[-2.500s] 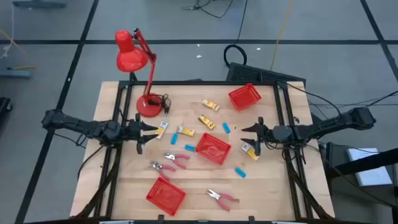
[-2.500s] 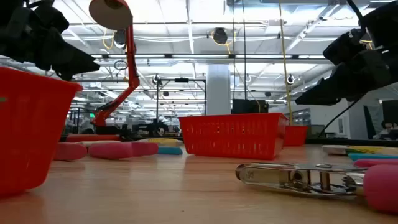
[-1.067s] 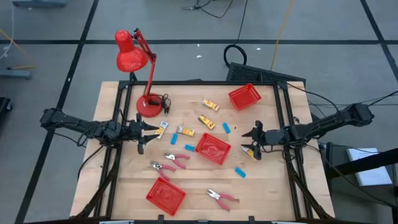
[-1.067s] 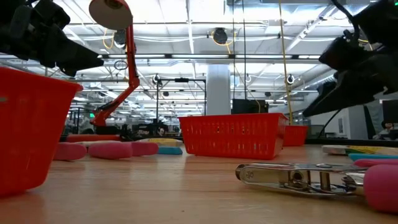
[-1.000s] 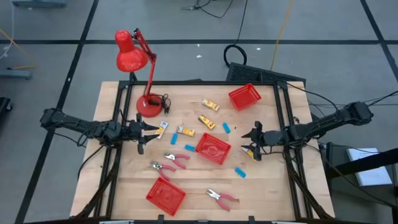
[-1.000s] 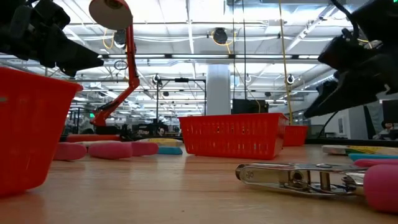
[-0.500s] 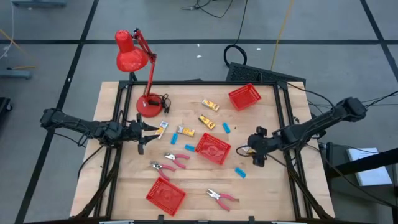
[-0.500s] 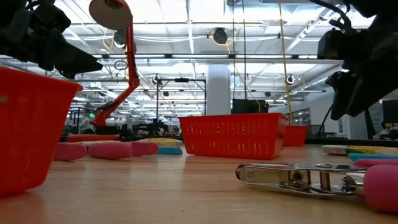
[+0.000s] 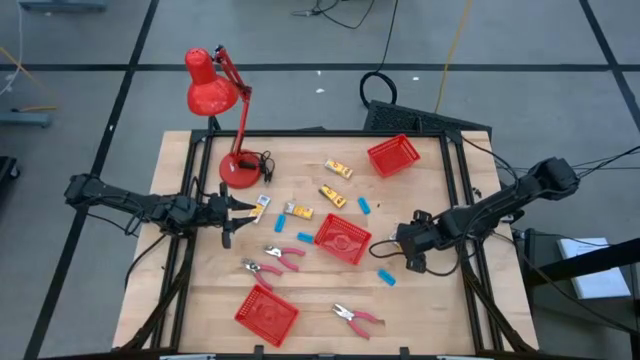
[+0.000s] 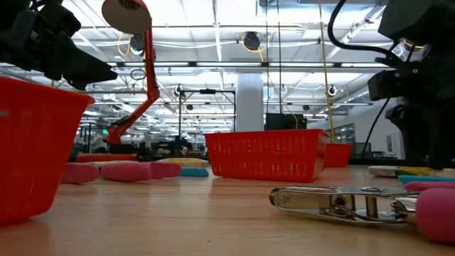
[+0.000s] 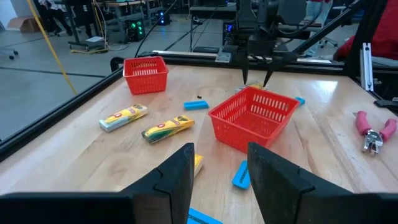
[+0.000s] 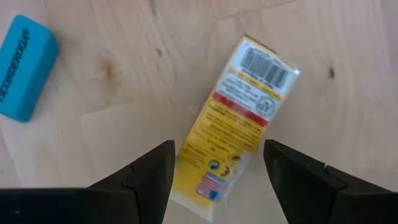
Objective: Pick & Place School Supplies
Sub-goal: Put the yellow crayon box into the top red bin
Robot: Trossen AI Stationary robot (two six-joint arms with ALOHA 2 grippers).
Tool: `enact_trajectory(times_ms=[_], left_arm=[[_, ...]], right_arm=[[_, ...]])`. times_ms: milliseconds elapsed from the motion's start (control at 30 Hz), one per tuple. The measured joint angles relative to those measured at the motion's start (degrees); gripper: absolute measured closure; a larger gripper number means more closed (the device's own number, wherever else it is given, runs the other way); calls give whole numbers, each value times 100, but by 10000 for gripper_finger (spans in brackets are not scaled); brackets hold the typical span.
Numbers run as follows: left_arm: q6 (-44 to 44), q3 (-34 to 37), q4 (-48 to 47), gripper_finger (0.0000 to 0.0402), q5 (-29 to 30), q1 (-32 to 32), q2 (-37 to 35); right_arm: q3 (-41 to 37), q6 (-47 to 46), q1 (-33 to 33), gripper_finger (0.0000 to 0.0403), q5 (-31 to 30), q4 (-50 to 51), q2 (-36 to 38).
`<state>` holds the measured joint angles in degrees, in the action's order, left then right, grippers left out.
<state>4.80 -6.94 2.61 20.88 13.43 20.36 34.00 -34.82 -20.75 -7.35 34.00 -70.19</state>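
High view: I read the task as barely begun, w/ supplies loose across the tabletop (image 9: 200,300) and all three red baskets looking empty, e.g. the centre basket (image 9: 342,238); left gripper (image 9: 243,207) waits near the lamp base. Right wrist view: right gripper (image 12: 217,163) is spread wide right over the yellow packet (image 12: 239,118), straddling its near end but gripping nothing, a blue eraser (image 12: 25,68) lying apart. Left wrist view: left gripper's jaws stand apart, holding nothing.
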Motion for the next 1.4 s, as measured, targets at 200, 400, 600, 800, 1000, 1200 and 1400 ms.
enact_trajectory(times_ms=[200,400,600,800,1000,1200,1400], left_arm=[[0,0,-4,250,0,0,0],[7,0,-42,249,2,0,0],[32,4,-100,249,2,0,-1],[34,4,-105,250,4,0,-2],[36,4,-107,249,4,0,-1],[37,4,-107,250,5,0,-2],[38,4,-107,249,7,0,-2]], right_arm=[[0,-46,0,163,11,-514,-310],[17,-152,0,163,-45,-841,-748],[24,-233,-4,197,-233,-878,-898],[11,-145,1,285,-334,-989,-866],[7,114,2,336,-334,-1195,-872],[6,287,2,336,-331,-1381,-879],[2,310,2,338,-453,-1381,-870]])
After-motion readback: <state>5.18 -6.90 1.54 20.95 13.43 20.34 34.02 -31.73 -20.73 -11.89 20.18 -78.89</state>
